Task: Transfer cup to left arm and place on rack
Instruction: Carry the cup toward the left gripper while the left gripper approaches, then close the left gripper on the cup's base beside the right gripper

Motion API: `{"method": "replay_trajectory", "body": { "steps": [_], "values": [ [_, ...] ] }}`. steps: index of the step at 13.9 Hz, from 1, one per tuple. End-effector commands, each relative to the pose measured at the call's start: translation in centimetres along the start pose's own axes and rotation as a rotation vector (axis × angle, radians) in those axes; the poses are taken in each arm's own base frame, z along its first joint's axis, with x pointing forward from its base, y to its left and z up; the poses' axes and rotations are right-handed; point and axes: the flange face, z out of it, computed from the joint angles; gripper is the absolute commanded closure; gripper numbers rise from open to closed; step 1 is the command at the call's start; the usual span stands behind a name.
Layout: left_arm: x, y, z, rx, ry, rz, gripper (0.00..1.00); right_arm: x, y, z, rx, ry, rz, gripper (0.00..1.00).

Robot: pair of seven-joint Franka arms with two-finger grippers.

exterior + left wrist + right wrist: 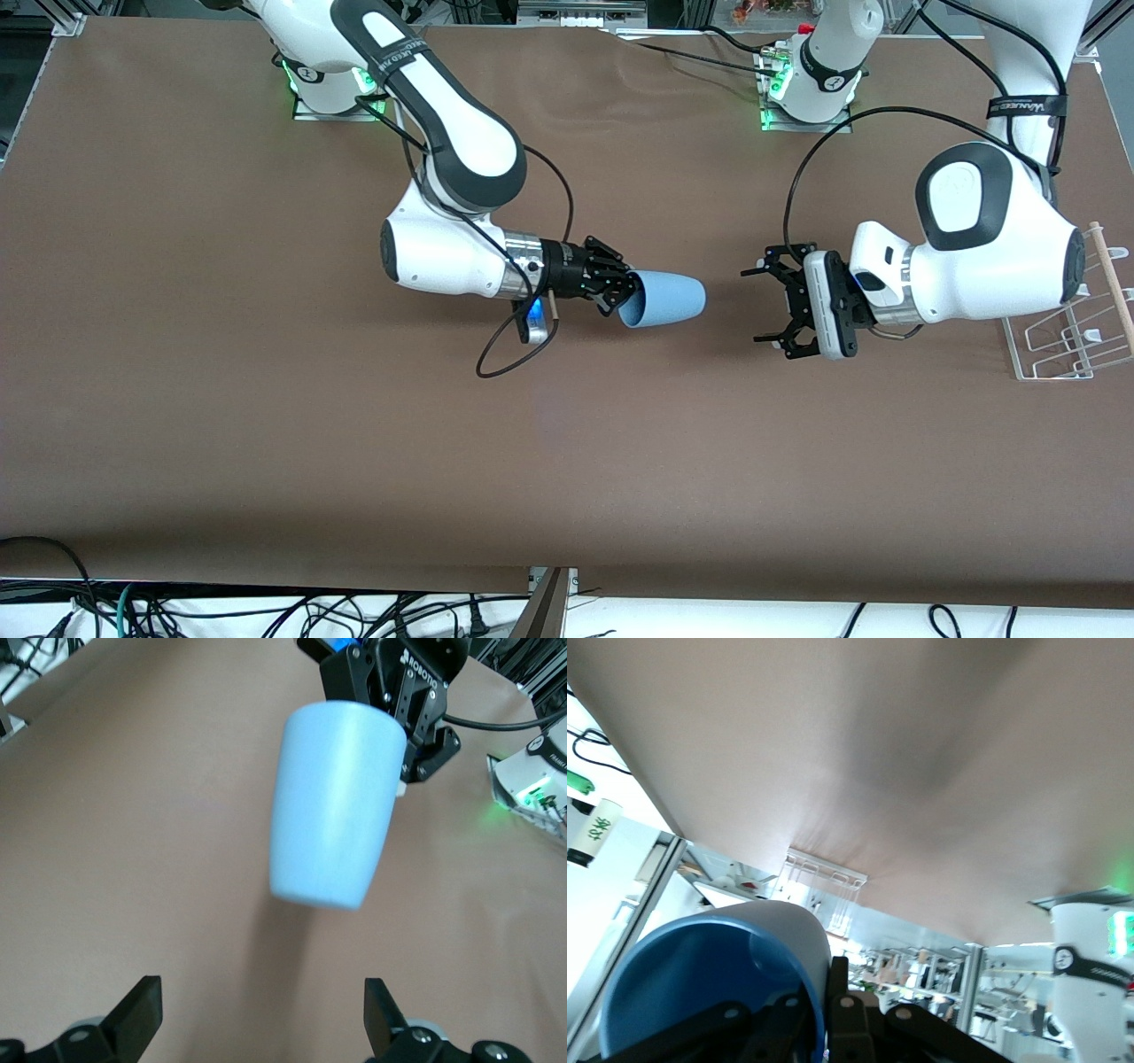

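Observation:
The light-blue cup (666, 299) lies on its side in the air over the middle of the table, its base pointing at the left arm. My right gripper (627, 292) is shut on its rim, one finger inside and one outside (819, 1010). The cup fills the lower corner of the right wrist view (718, 983). My left gripper (757, 304) is open and empty, level with the cup and a short gap from its base. In the left wrist view the cup (332, 806) hangs ahead of the spread left gripper (261, 1014), with the right gripper (409, 735) on its rim.
The rack (1076, 328), with a wooden rod (1112, 270) along one side, stands at the left arm's end of the table, partly hidden by the left arm's wrist. It also shows in the right wrist view (824, 879). A black cable (509, 350) loops under the right wrist.

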Motion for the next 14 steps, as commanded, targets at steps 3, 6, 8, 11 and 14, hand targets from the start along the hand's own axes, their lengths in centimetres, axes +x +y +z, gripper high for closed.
{"method": "replay_trajectory", "body": {
  "steps": [3,6,8,11,14],
  "values": [
    [3.2,1.3,2.1,0.041,0.018,0.114,0.0,-0.8,-0.1,1.5,0.071,-0.042,0.083,1.0],
    [5.1,2.5,3.3,0.066,-0.037,0.195,0.0,-1.0,0.3,2.2,0.083,-0.04,0.09,1.0],
    [6.3,3.3,4.3,0.089,-0.053,0.225,0.0,-1.0,0.3,2.2,0.083,-0.04,0.09,1.0],
    [6.7,3.7,5.4,0.1,-0.078,0.251,0.0,-1.0,0.3,2.2,0.086,-0.042,0.092,1.0],
    [6.7,4.1,6.0,0.106,-0.133,0.289,0.0,-1.0,0.3,2.2,0.088,-0.044,0.093,1.0]
  ]
}}
